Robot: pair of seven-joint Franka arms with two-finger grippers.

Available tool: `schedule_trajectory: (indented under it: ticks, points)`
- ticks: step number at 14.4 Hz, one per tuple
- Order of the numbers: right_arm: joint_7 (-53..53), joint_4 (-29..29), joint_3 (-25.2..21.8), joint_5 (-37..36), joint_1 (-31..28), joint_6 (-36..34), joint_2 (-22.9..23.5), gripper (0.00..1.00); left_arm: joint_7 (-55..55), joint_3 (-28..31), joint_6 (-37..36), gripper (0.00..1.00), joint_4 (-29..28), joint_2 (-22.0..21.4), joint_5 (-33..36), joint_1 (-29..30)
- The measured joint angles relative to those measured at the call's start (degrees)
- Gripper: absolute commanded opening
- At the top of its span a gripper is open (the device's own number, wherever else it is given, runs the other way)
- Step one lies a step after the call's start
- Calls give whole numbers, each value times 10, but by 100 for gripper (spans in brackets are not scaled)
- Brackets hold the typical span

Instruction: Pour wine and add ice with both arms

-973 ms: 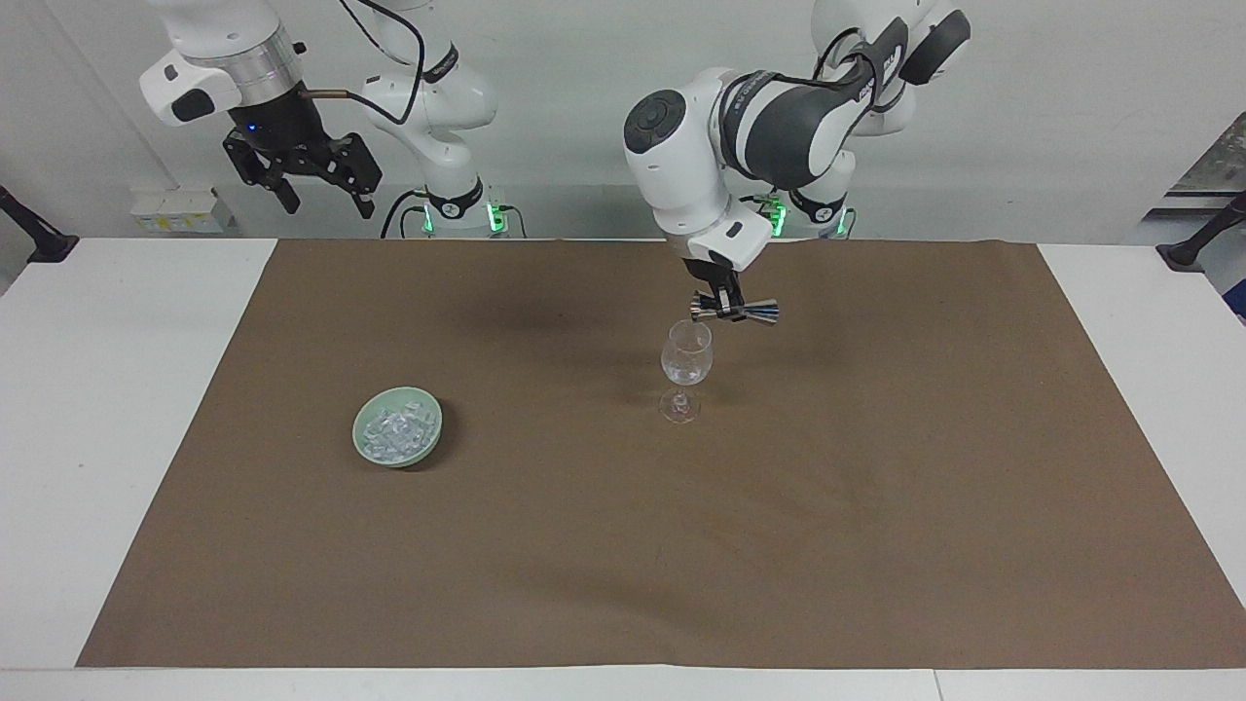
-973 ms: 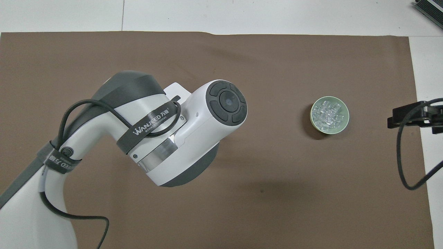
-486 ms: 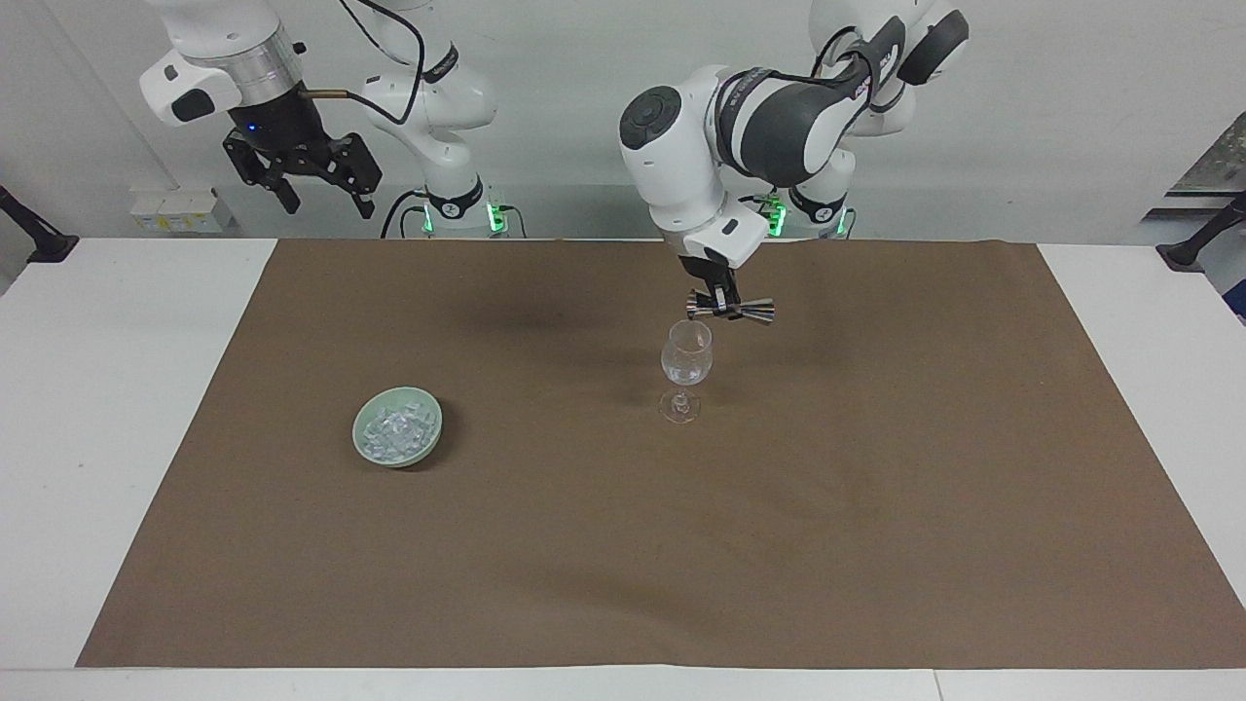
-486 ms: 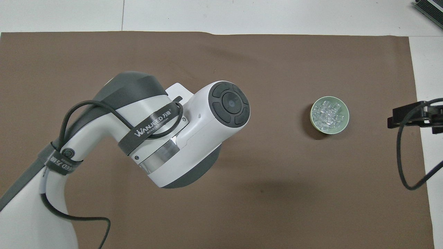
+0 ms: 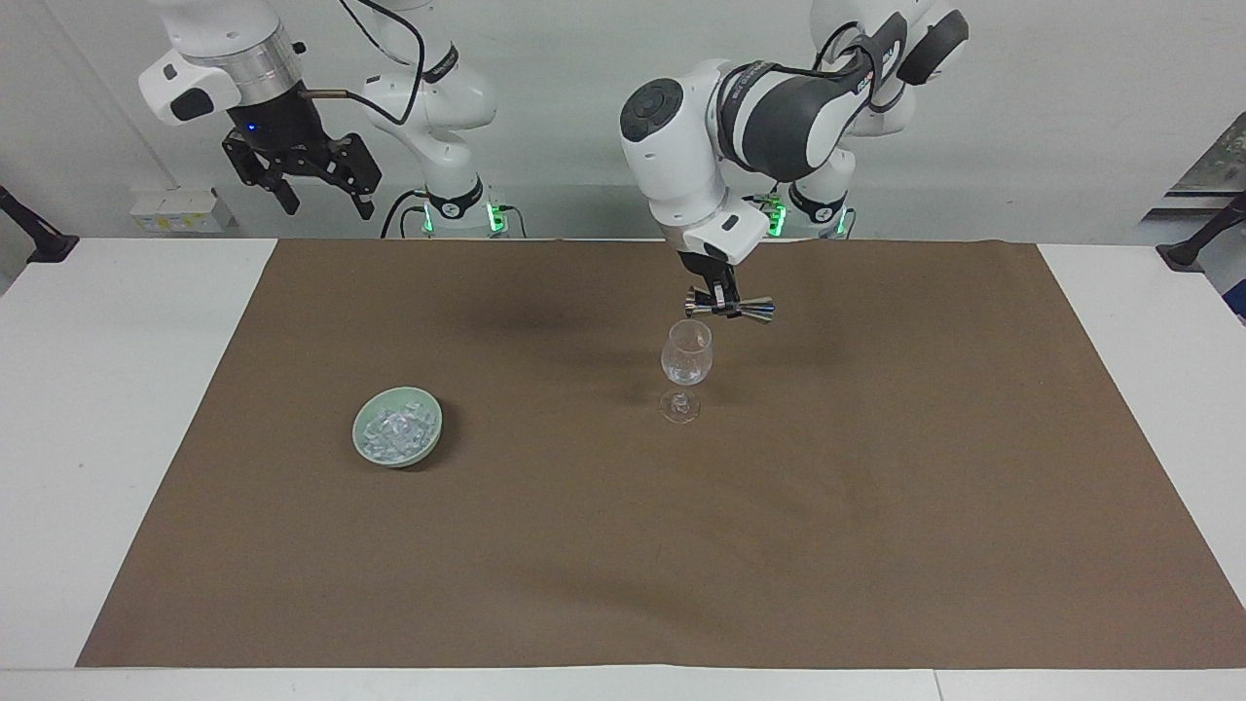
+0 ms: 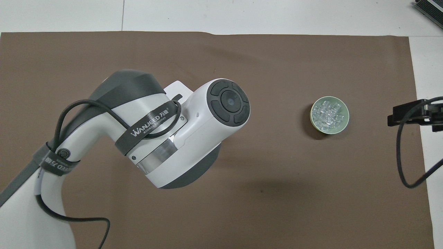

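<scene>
Over the last second the left arm (image 5: 779,107) has drawn its elbow and wrist a little upward, and the jigger (image 5: 732,311) it carries has risen slightly above the wine glass (image 5: 686,368) and stayed about as level as before. The left gripper (image 5: 721,304) is pinched on the narrow waist of this steel double-ended jigger, which lies nearly horizontal, one cup end over the rim of the glass and apart from it. In the overhead view the arm's wrist housing hides gripper, jigger and glass alike. The stemmed glass stands upright near the middle of the brown mat (image 5: 876,506) that covers the bench (image 5: 117,389).

The ice (image 5: 395,432) is heaped in a small pale green bowl (image 5: 365,443), which sits on the mat toward the right arm's end of the bench, well apart from the glass and slightly farther from the robots.

The right arm (image 5: 219,49) waits, its gripper (image 5: 321,200) raised above the bench edge by its base, fingers spread and holding nothing.
</scene>
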Motion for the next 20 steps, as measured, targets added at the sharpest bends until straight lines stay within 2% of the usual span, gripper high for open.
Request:
schedule_trajectory:
  ticks: [5,8,13,20]
  points:
    - [0,0,-2,0,0,1,0,100,62,6,0,0,22,0,-44,16]
    - [0,0,-3,0,0,2,0,100,112,30,0,0,41,0,-90,24]
    - [0,0,-4,0,-1,13,0,100,199,98,0,0,77,-2,-189,30]
    - [0,-1,-4,-3,-1,26,0,100,360,251,-2,0,90,-36,-358,35]
